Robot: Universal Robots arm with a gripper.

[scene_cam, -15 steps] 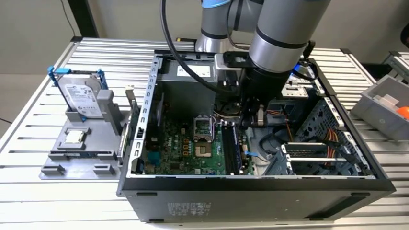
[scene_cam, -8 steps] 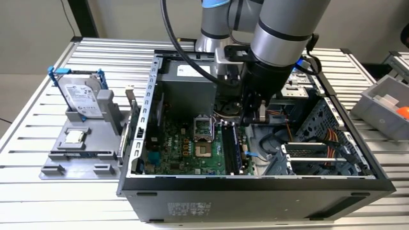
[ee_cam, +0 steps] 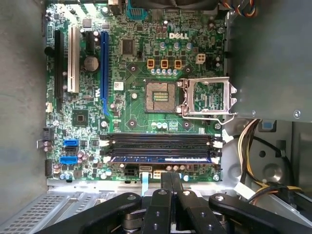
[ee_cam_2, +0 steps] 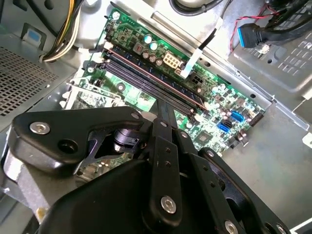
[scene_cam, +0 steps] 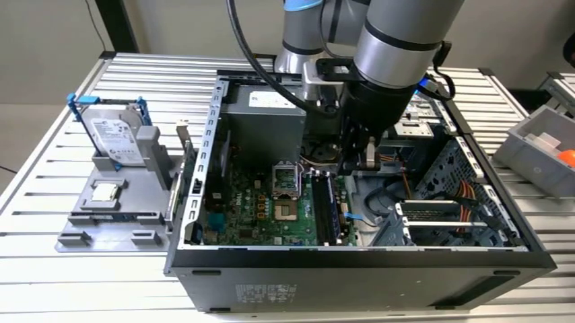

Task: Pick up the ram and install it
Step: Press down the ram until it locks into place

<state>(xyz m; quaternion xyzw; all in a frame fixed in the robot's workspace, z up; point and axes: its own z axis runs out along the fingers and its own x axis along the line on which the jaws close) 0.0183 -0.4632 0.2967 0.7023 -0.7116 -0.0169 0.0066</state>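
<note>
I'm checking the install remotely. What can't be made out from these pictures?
- First wrist view: the ram shows edge-on among the memory slots; whether it is fully seated is too small to tell.
- Second wrist view: the pincer and its body cover part of the nearest slot.
- Exterior view: the arm hides part of the case.

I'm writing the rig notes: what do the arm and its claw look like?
The arm is made of silver-grey tubes with black joint bands and a blue ring near the wrist. A thick black cable runs alongside. The claw is matte black, built of bolted linkage bars.
</note>
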